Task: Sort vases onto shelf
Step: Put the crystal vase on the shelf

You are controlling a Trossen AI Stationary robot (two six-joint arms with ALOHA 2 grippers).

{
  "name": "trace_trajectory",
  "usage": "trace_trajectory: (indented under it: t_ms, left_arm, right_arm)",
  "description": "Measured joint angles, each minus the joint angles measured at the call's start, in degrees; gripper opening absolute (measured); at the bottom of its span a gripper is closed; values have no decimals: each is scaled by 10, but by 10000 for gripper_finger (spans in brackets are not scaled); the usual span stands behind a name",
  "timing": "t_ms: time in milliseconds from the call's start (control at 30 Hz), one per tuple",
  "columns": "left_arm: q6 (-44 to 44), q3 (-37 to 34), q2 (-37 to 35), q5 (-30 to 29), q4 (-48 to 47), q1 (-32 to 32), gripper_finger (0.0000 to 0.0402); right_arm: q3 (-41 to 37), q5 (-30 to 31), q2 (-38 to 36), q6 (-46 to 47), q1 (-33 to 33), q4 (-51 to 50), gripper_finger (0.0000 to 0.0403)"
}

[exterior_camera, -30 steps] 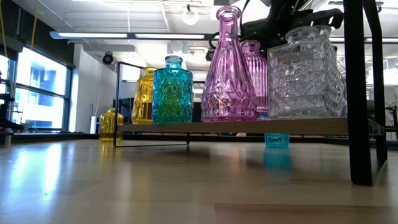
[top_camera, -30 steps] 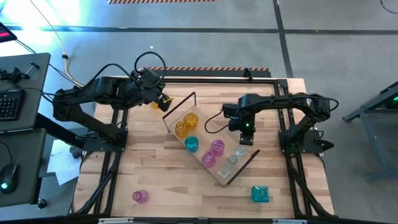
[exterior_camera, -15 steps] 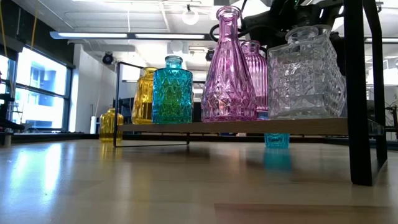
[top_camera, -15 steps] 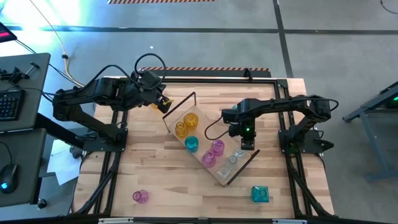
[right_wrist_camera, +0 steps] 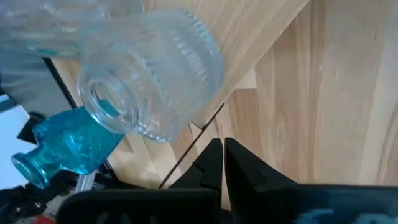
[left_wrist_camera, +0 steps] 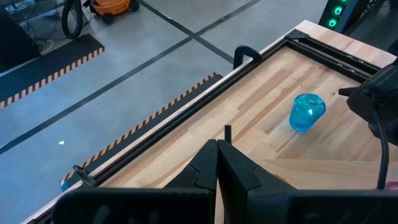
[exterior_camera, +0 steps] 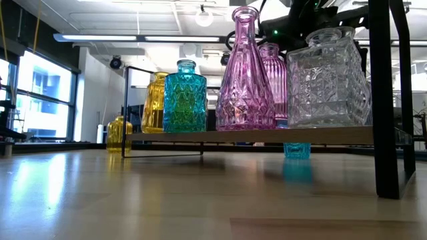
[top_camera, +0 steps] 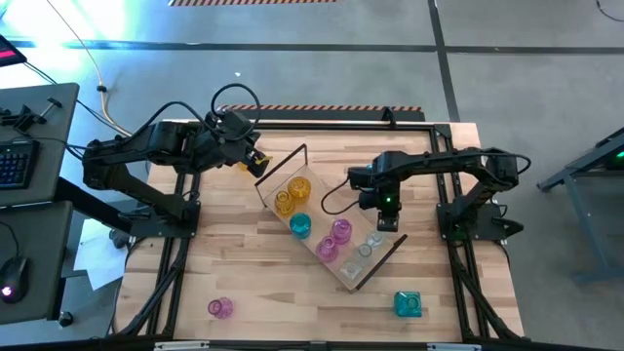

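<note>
Looking like a lab or industrial workshop: grey concrete floor [top_camera: 322, 68] carrying hazard-stripe tape [top_camera: 322, 107], a desk with keyboard [top_camera: 15, 161] sitting beside the rig, ceiling strip lights [exterior_camera: 120, 38] glowing, exposed ducting overhead.

A big slatted wooden tabletop [top_camera: 244, 263] fills the middle, with a black metal frame [top_camera: 331, 123] around it. On the left stands a grey desk [top_camera: 34, 146] with a keyboard [top_camera: 14, 163] and a mouse [top_camera: 10, 283]. An orange vacuum [left_wrist_camera: 112, 5] stands on the grey floor [top_camera: 322, 58].
</note>
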Motion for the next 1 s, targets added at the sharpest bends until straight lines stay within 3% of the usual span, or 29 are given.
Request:
trace_trajectory:
  t_ms: [1000]
  left_arm:
    - [-5, 0, 0, 4, 0, 0, 0]
  right_arm:
    - [0, -98, 0, 37, 55, 13, 0]
